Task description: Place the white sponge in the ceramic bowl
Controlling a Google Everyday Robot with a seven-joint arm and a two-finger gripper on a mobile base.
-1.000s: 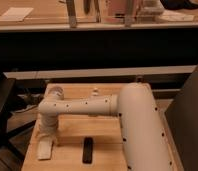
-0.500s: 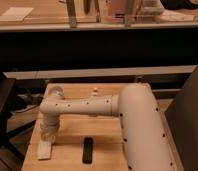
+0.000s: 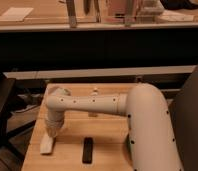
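Note:
The white sponge (image 3: 46,146) is a small off-white block held in my gripper near the front left corner of the wooden table (image 3: 107,145). My gripper (image 3: 51,133) points down at the end of the white arm (image 3: 92,104), closed on the sponge's far end. The ceramic bowl is mostly hidden behind the arm's large white body.
A black flat rectangular object (image 3: 87,150) lies on the table right of the sponge. A small white bottle-like thing (image 3: 95,92) stands behind the arm. A dark chair (image 3: 1,107) is at the left. The arm's bulky shoulder (image 3: 149,132) covers the table's right side.

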